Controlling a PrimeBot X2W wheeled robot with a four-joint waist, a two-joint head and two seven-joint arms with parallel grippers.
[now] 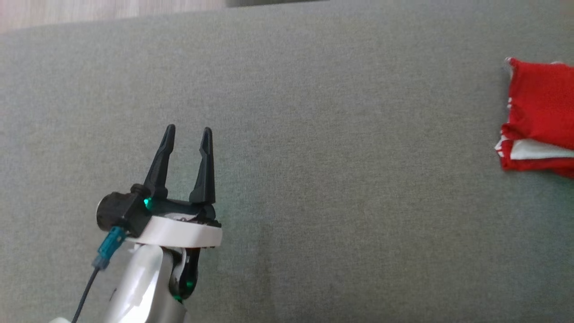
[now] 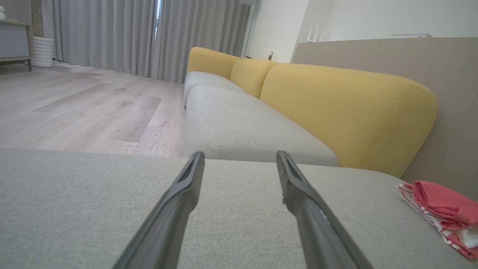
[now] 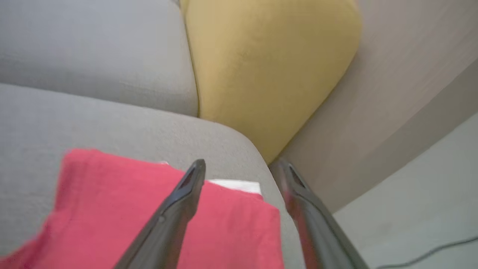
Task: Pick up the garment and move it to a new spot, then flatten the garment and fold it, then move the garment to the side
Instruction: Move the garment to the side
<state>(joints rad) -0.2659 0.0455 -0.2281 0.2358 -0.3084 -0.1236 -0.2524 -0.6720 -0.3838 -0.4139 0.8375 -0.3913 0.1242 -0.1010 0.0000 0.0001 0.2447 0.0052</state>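
The garment is red with white trim, folded into a small stack at the far right edge of the grey cushion. It also lies low at the right of the left wrist view as a red bundle. My left gripper hovers open over bare cushion at the lower left, far from the cloth, its fingers empty. My right gripper is open just above the garment, near the cushion's corner, with nothing between its fingers.
A yellow backrest and a second grey seat stand beyond the cushion. Wooden floor and grey curtains lie further off. A beige wall panel borders the cushion's corner, with a cable on the floor.
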